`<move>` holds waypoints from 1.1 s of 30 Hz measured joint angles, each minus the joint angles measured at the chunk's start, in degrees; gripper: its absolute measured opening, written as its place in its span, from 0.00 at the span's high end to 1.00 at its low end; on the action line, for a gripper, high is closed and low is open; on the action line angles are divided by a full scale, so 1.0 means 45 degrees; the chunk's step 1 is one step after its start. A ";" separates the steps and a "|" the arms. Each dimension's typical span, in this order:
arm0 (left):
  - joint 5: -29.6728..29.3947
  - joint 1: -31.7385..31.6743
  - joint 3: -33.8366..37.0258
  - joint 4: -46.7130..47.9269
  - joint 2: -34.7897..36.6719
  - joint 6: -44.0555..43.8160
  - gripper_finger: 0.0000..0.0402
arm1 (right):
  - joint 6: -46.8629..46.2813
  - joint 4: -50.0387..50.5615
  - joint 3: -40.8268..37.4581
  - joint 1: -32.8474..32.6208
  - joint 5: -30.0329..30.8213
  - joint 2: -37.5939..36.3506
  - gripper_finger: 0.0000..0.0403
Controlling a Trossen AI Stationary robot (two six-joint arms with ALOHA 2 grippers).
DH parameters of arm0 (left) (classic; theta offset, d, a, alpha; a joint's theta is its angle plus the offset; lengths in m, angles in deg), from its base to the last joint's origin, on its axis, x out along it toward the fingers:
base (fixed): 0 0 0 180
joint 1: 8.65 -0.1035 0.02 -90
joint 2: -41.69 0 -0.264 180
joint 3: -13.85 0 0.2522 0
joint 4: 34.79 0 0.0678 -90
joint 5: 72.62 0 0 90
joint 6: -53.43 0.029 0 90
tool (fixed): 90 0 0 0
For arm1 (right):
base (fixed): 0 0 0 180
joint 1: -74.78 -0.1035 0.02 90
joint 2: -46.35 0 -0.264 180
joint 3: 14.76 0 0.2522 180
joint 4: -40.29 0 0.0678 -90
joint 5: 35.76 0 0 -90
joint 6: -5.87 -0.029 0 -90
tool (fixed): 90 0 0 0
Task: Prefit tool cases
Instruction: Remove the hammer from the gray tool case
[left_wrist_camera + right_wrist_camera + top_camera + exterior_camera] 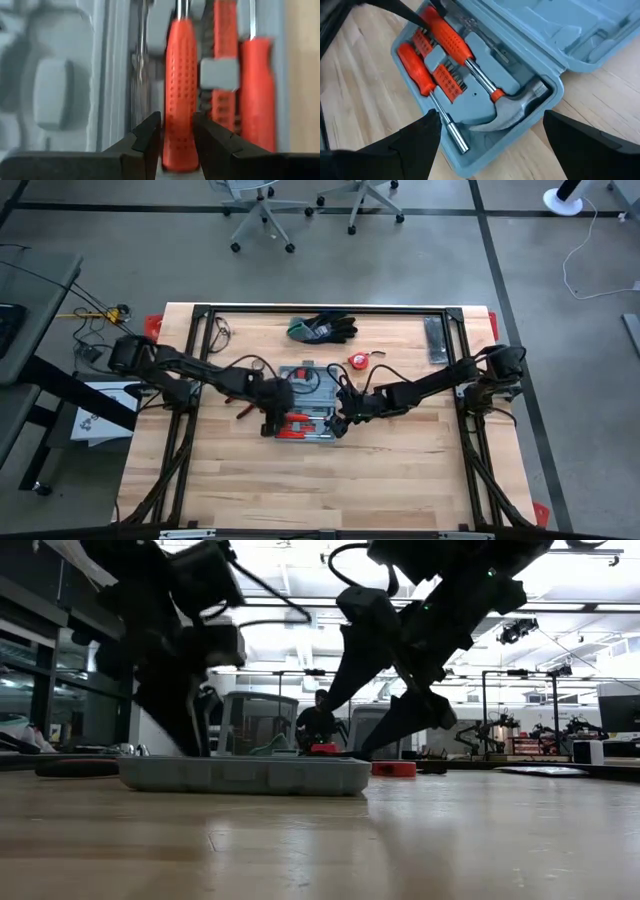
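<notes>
Tool case (520, 65) is lying open flat mid-table, right under both my grippers. From what I can see it's mostly filled already: hammer (512, 107) w/ the orange grip seated in its recess, an orange-handled screwdriver (422, 80) beside it, a rack of orange bits (447, 80) between them. The lid half (570, 25) looks empty except for a red item, otherwise just moulded recesses.

My left gripper (175, 135) is down in the tray, fingers straddling the orange hammer handle (180, 85), one each side, close to it but I can't tell if they're actually pinching yet. Prob pressing or seating it, so I'd call the job late-stage: finish this tool, then maybe shut the lid.

My right gripper (490, 145) hovers just above the near end of the case by the hammer head, jaws spread wide, holding nothing.

Room-wise: tight between my two grippers, they're near each other over the case. Bare wood toward me, plenty of it. Further off past the case: gloves (322, 328), a small red thing (358, 361), a dark bar (436, 340), all well apart from the case.
</notes>
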 joint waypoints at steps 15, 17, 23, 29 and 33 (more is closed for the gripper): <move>-0.1021 0.0711 -0.1569 -0.0650 -0.2846 -0.0172 0.73 | -0.0008 0.0238 0.0000 -0.0029 0.0268 0.0000 0.16; -0.1287 0.0727 -0.1836 -0.0663 -0.3120 -0.0177 0.75 | -0.0210 0.0233 0.0000 -0.0093 0.0345 0.0000 0.16; -0.1000 0.0516 -0.2253 -0.0790 -0.3195 -0.0245 0.95 | -0.0617 0.0318 0.0000 -0.0429 0.0827 -0.0172 0.16; -0.0615 0.0256 -0.2897 -0.0053 -0.2752 -0.0173 0.99 | -0.0288 0.0752 0.0000 -0.0530 0.1533 -0.1061 0.16; -0.0765 0.0090 -0.3445 -0.0039 -0.2481 0.0392 0.99 | 0.0176 0.1127 0.0000 -0.0496 0.1753 -0.1457 0.16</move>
